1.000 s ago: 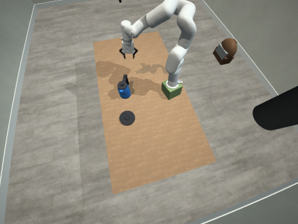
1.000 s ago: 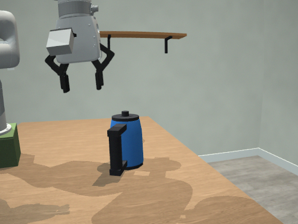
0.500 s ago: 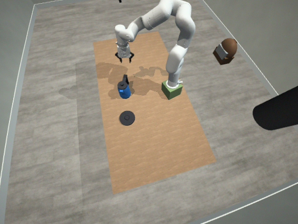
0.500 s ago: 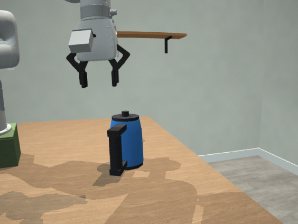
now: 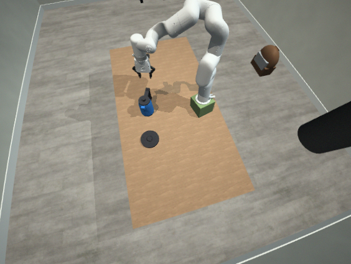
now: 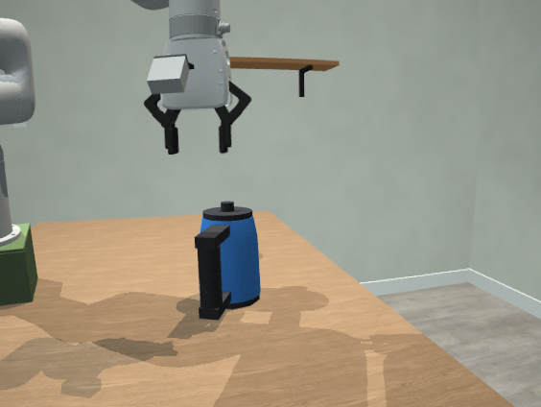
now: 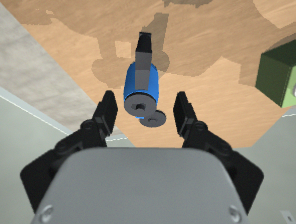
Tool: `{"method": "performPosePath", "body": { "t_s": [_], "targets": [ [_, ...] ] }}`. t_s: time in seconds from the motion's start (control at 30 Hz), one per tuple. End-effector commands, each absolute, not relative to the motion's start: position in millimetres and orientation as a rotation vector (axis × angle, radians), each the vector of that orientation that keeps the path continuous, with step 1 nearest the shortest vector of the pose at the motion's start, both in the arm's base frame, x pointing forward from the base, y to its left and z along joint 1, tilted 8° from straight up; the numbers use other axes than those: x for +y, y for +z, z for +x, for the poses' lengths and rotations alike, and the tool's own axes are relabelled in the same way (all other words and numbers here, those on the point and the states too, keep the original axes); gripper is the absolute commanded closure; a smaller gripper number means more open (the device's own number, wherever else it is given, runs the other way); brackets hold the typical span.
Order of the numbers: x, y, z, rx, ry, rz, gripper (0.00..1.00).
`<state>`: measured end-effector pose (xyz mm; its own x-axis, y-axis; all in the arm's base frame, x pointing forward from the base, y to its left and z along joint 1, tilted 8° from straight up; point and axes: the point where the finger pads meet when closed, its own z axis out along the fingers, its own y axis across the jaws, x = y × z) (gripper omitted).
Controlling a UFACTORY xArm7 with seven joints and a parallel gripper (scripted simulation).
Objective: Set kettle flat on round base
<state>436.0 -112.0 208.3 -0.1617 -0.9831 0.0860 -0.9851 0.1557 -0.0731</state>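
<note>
The blue kettle (image 5: pixel 146 108) (image 6: pixel 240 259) (image 7: pixel 141 85) stands upright on the wooden table, with a black lid and knob. Its black handle (image 6: pixel 211 271) (image 7: pixel 144 52) faces the exterior view. The round black base (image 5: pixel 149 139) (image 7: pixel 156 119) lies flat on the table apart from the kettle, stud up; in the wrist view it peeks out past the kettle's lid. My gripper (image 5: pixel 143 75) (image 6: pixel 197 144) (image 7: pixel 145 100) is open and empty. It hangs well above the kettle, a little to the handle's side, fingers pointing down.
The arm's green mount block (image 5: pixel 202 105) (image 6: pixel 14 269) (image 7: pixel 277 75) stands on the table near the kettle. A wall shelf (image 6: pixel 283 63) is behind. A brown object (image 5: pixel 265 60) stands off the table on the floor. The table's edge (image 6: pixel 336 269) runs close to the kettle.
</note>
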Motion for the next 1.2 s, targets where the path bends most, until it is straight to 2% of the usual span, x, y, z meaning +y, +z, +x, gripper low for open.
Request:
{"method": "performPosePath", "body": {
  "t_s": [0.0,1.17],
  "targets": [
    [-101.7,210.0,441.4,-2.384,0.182,2.006,0.19],
    [-53.9,209.1,456.8,-2.435,0.195,1.918,0.19]
  ]
}}
